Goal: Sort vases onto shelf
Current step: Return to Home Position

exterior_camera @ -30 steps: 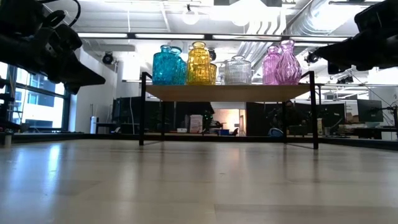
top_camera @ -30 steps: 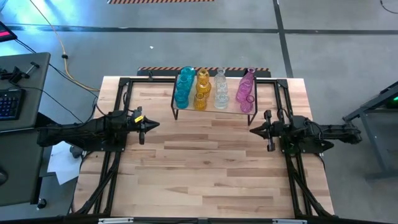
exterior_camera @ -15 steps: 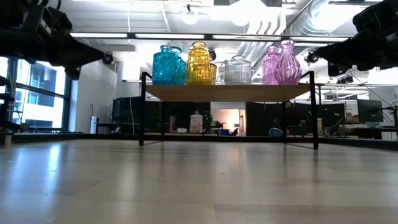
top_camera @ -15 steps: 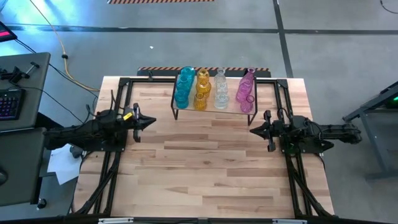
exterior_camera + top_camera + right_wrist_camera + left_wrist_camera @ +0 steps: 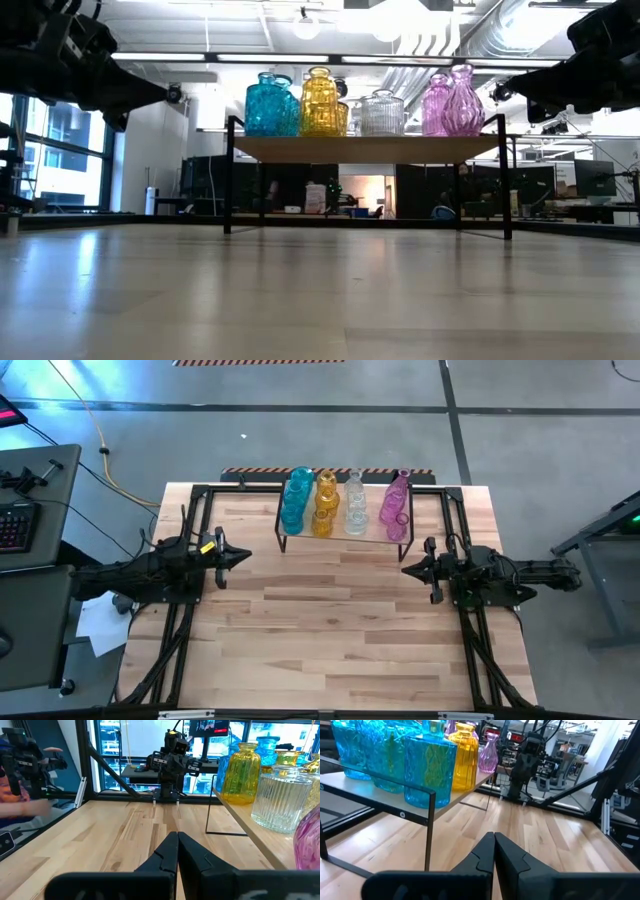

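Observation:
The shelf [image 5: 375, 532], a light board on thin black legs, stands at the table's far middle. On it the vases stand upright on their bases in colour groups: teal-blue [image 5: 296, 498], yellow-amber [image 5: 325, 503], clear [image 5: 355, 505] and pink-purple [image 5: 395, 506]; the low view shows the same row [image 5: 319, 102]. My left gripper [image 5: 245, 556] hangs shut and level at the table's left side, pointing right, holding nothing [image 5: 494, 840]. My right gripper [image 5: 404, 569] hangs shut and level at the right side, pointing left, also holding nothing [image 5: 177, 838].
Black frame rails [image 5: 200, 520] run along the table's left and right sides and far edge. Bare wooden tabletop [image 5: 330, 630] stretches between the arms and toward the near edge. A desk with a keyboard [image 5: 12, 525] stands left of the table. A person's hand [image 5: 50, 751] shows beyond the table.
My left gripper has risen a little, tipping up from a slight downward slant to level. It has stayed shut. The vases and the shelf have not moved.

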